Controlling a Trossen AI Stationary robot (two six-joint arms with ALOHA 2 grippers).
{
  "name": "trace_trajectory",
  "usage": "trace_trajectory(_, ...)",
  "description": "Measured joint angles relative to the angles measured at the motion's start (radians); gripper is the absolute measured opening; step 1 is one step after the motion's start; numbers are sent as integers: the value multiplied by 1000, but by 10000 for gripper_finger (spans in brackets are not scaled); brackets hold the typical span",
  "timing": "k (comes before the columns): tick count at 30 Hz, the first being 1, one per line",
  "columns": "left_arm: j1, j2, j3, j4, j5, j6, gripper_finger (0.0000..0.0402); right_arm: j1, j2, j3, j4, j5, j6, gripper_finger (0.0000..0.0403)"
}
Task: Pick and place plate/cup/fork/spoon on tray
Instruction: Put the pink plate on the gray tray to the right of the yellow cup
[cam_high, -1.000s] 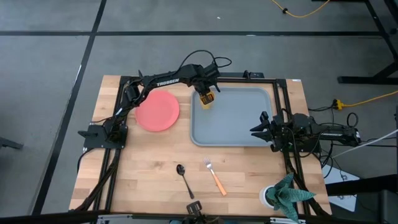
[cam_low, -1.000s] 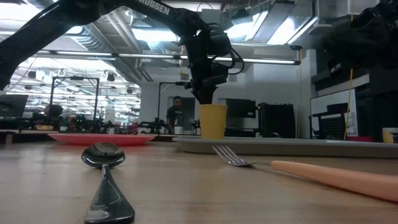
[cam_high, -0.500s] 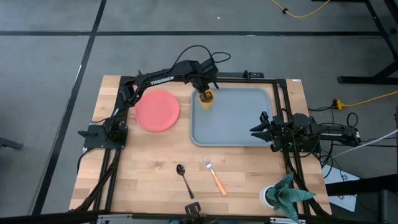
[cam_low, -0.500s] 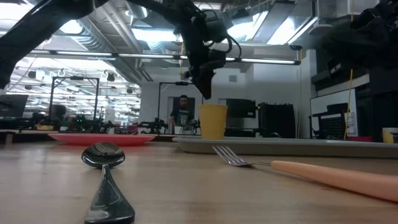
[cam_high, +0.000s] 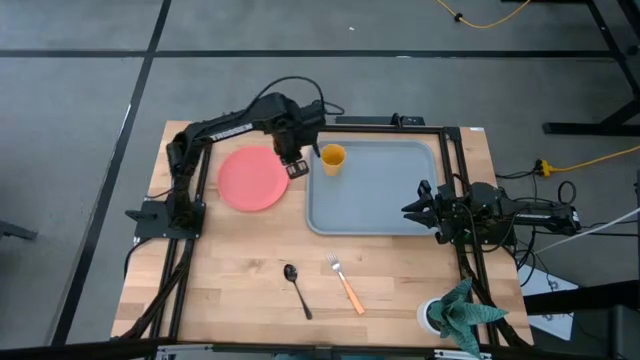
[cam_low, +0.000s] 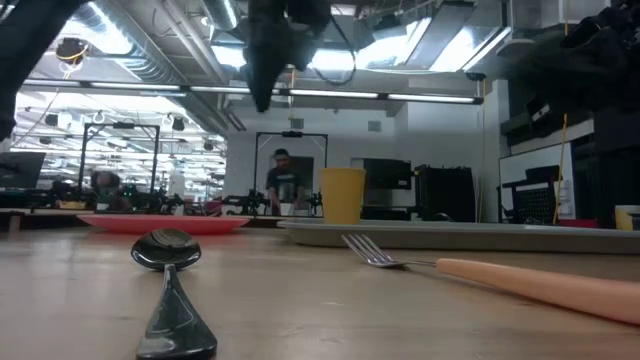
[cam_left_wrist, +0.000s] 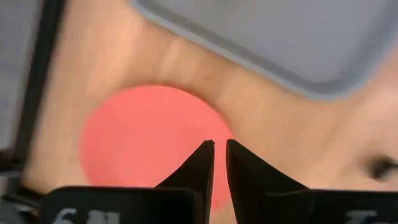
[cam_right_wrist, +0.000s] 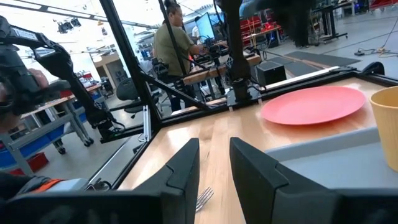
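Observation:
The yellow-orange cup (cam_high: 332, 158) stands upright in the far left corner of the grey-blue tray (cam_high: 380, 205); it also shows in the low view (cam_low: 343, 195). The coral-red plate (cam_high: 252, 180) lies flat on the table left of the tray. My left gripper (cam_high: 296, 166) hovers, shut and empty, over the plate's right edge (cam_left_wrist: 149, 137), high above the table (cam_low: 262, 95). The dark spoon (cam_high: 297, 288) and the orange-handled fork (cam_high: 346, 283) lie near the table's near edge. My right gripper (cam_high: 412, 208) waits at the tray's right side, its fingers (cam_right_wrist: 186, 162) nearly together.
A white pot with a green leafy plant stands at the near right corner. Black frame rails (cam_high: 450, 150) run along the table's far and right sides. A person (cam_low: 285, 185) stands in the room behind the table.
My left gripper has risen off the cup's rim and gone toward the table's left edge; it now stands over the plate's right edge. The cup stays upright on the tray.

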Motion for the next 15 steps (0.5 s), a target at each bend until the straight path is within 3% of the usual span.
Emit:
trace_trajectory(7,-125,-133,-172,-14,-52,26,37,0,1,0,-2,0,2,94)
trace_trajectory(15,-248,-354,-677,86,-203,-166,37,0,2,0,-14,1,-1,94)
